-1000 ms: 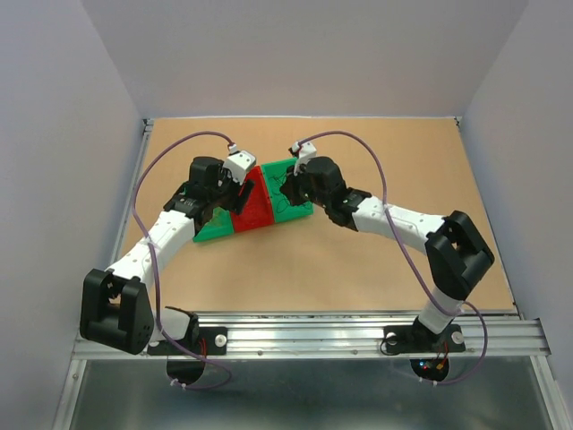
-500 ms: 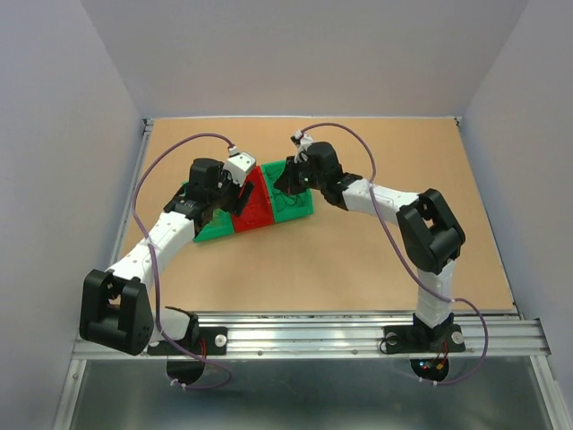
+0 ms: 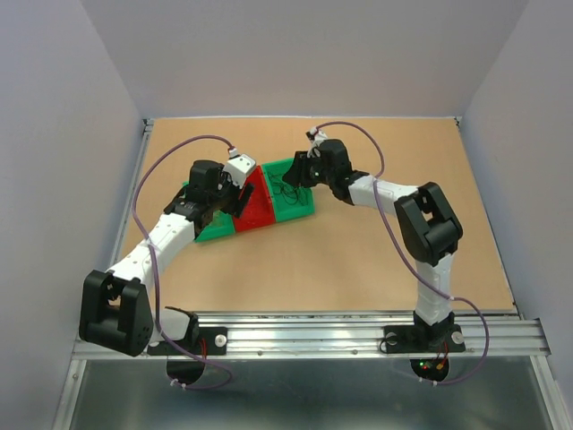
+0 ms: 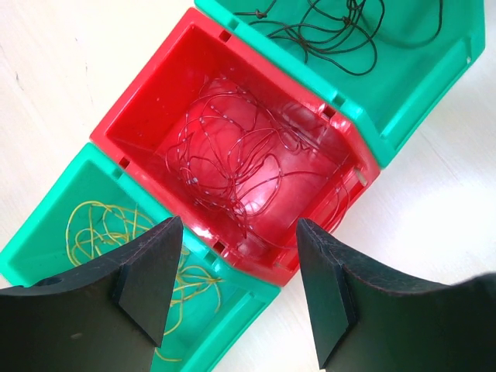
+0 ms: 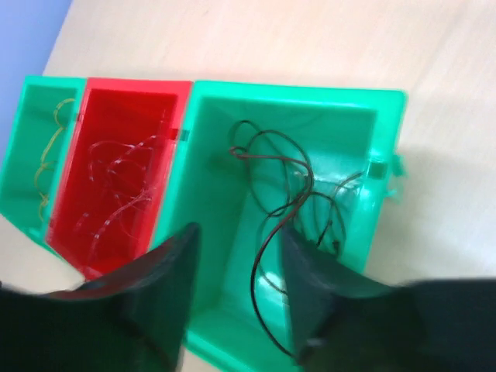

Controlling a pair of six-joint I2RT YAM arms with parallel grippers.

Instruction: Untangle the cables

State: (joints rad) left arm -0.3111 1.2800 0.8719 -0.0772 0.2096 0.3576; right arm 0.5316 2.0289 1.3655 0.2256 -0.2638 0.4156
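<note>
Red bin: sitting mid-row between two green ones on the tabletop, in its far half, toward the left edge.
Red cables: lying loose in it, straight below the left hand.
Left hand: hovering spread, gripping nothing.
Dark cables: lying in the right green bin, one strand running lengthwise between the right hand's fingers.
Right hand: hanging spread, apparently gripping nothing.
Nearer arm: right for dark, left for red.

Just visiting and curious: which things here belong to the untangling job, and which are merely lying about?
Job: yellow wire; fine wire; dark wire; red bin; green bins; left claw; right claw.
Just there: purple arm cables; metal rail; table.
</note>
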